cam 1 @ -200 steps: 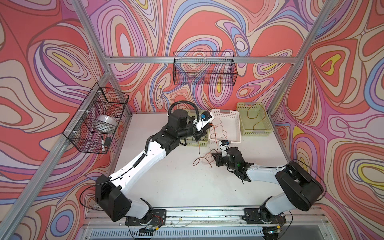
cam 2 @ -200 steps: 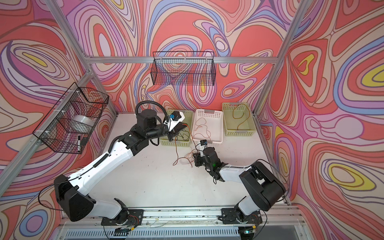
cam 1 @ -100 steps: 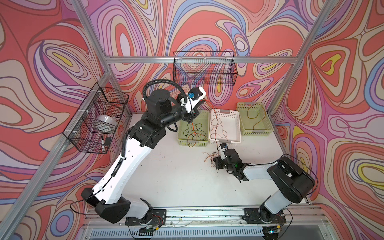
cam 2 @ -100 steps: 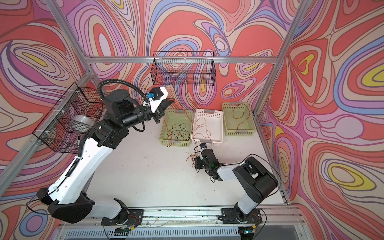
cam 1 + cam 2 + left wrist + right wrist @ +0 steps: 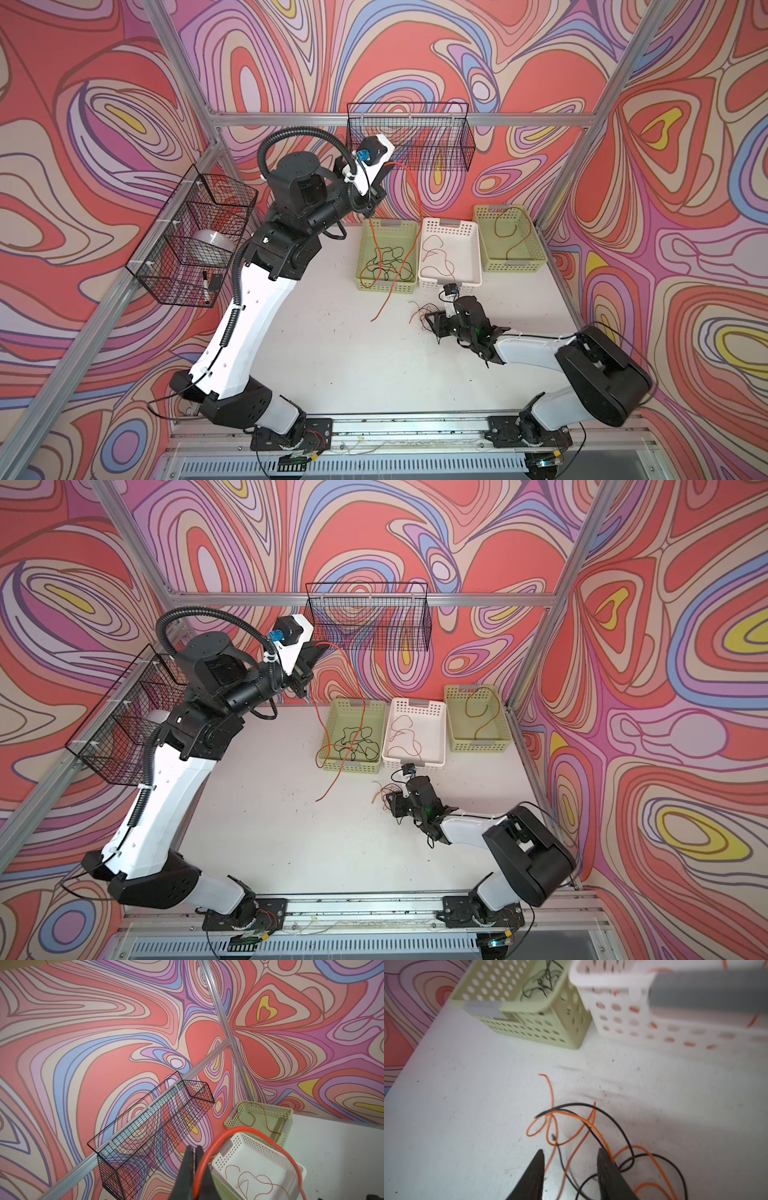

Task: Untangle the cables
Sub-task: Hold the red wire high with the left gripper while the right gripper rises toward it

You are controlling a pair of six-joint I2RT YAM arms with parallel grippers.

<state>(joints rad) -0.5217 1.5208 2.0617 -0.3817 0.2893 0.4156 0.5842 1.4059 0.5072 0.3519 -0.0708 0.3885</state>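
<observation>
Left gripper [image 5: 194,1149] is raised high near the back wire basket [image 5: 409,137], jaws pressed together on one orange cable [image 5: 245,1128]. The cable arcs out from the fingers and drops over the left green basket [image 5: 388,287]. Its free end reaches down toward the table [image 5: 332,353] in front of that basket, apart from the other loose cables. Right gripper [image 5: 570,1150] sits low at the table in front of the white basket [image 5: 451,283], jaws apart, nothing clamped. The tangle [image 5: 583,1123] of orange and black cables lies on the table between and just beyond its fingers. One orange strand runs against a finger, but contact is unclear in the blurry wrist view. Left green basket holds dark cables [image 5: 390,252] plus an orange loop, white basket holds a brown cable [image 5: 434,253], and right green basket [image 5: 509,267] holds another thin cable.
</observation>
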